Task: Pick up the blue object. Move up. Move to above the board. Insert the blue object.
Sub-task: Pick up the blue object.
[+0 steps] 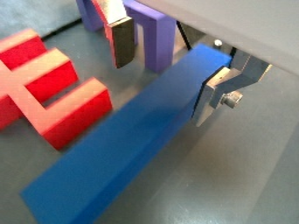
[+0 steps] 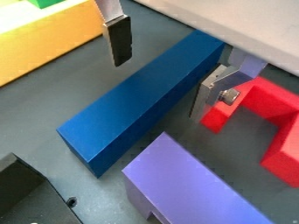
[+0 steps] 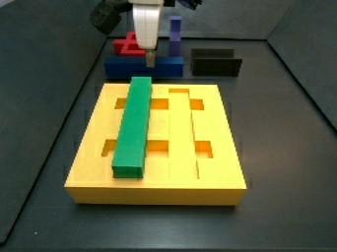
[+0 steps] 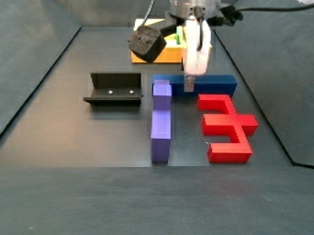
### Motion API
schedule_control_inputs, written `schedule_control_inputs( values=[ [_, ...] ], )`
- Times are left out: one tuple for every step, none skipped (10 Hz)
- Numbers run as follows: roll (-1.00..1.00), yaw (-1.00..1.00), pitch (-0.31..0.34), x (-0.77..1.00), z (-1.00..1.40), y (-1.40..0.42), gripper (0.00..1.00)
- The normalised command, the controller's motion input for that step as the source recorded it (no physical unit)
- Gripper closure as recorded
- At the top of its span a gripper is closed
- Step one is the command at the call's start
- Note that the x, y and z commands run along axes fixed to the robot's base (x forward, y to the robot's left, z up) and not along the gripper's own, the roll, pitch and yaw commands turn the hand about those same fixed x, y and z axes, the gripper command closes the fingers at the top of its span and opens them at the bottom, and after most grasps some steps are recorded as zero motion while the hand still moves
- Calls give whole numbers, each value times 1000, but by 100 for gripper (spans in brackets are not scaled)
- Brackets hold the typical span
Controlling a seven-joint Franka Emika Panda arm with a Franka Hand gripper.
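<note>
The blue object (image 1: pixel 117 149) is a long dark-blue bar lying flat on the grey floor, also seen in a wrist view (image 2: pixel 135 109). In one side view it (image 4: pixel 211 84) lies just beyond the board's far edge (image 3: pixel 132 69) and beside the red piece. My gripper (image 1: pixel 160 92) is low over it and open, with one finger on each side of the bar (image 2: pixel 160 87). Both fingers stand clear of it. The yellow board (image 3: pixel 211 148) carries a green bar (image 3: pixel 133 128) in one groove.
A red stepped piece (image 4: pixel 227 124) lies beside the blue bar, close to one finger (image 2: pixel 263 114). A purple bar (image 4: pixel 161 119) lies on the other side (image 1: pixel 158 35). The dark fixture (image 4: pixel 113 90) stands farther off. Dark walls ring the floor.
</note>
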Motion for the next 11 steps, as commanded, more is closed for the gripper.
schedule_control_inputs(
  values=[
    [-47,0,-93,0,-274,-146,0],
    [-37,0,-66,0,-237,-157,0],
    [-30,0,-36,0,-169,-86,0],
    [-26,0,-39,-134,-54,-63,0],
    [-9,0,-57,-146,-97,-17,0],
    [-13,0,-49,-211,-71,0,0],
    [-19,0,-77,-331,-43,0,0],
    [-16,0,-103,-309,-43,0,0],
    [-39,0,-83,-83,-40,0,0],
    [-19,6,-51,0,-43,0,0],
    [0,37,-11,120,-103,-14,0]
  ],
)
